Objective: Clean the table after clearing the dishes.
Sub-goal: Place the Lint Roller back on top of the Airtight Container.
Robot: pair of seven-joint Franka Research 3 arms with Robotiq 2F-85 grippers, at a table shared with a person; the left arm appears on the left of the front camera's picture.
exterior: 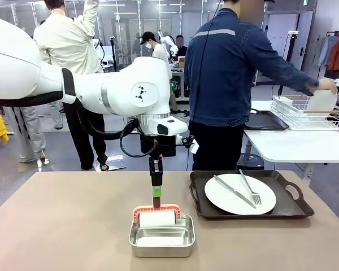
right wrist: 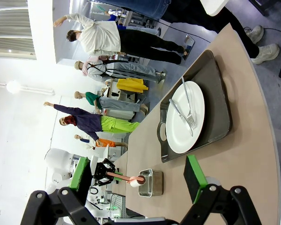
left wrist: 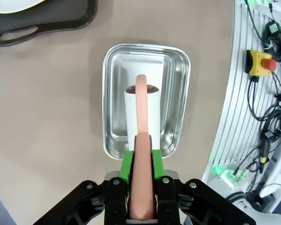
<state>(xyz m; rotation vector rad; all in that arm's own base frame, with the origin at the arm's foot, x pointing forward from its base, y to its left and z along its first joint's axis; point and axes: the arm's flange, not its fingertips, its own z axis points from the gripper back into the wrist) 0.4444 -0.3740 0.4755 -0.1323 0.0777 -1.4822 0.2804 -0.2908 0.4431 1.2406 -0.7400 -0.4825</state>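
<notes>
Left gripper (exterior: 156, 193) is clamped on the pink handle of a roller (exterior: 157, 219), green pads tight on both sides of it in the left wrist view (left wrist: 141, 164). The handle's upper end is buried between the fingers. The roller hangs straight below the gripper, with its white roll above a steel pan (exterior: 161, 248), about at rim height. In the front view the bottom of the roll is in plain view, and it doesn't touch the pan floor.

The pan sits on the table (exterior: 62, 226) directly under the left gripper. Beyond that gripper and to its right side is a black tray (exterior: 294, 209) with a white plate (exterior: 226, 197), and a knife (exterior: 233, 191) and fork (exterior: 250, 189) lying on the plate. In the left wrist view the tray (left wrist: 42, 23) is cut off at the top left corner, and only a sliver of plate shows.

Right gripper (right wrist: 138, 161) has its jaws wide apart with nothing between them. The tray (right wrist: 220, 117) and plate (right wrist: 187, 117) are ahead of it, well apart from the pads. The pan and roller look small and far off between its fingers.

A person (exterior: 226, 73) stands past the far table edge, back turned, with a hand (exterior: 327, 84) at a dish rack (exterior: 305, 113) on a white table (exterior: 294, 144). The hand partly covers a plate in the rack. A second dark tray (exterior: 265, 121) there is partly behind the person.
</notes>
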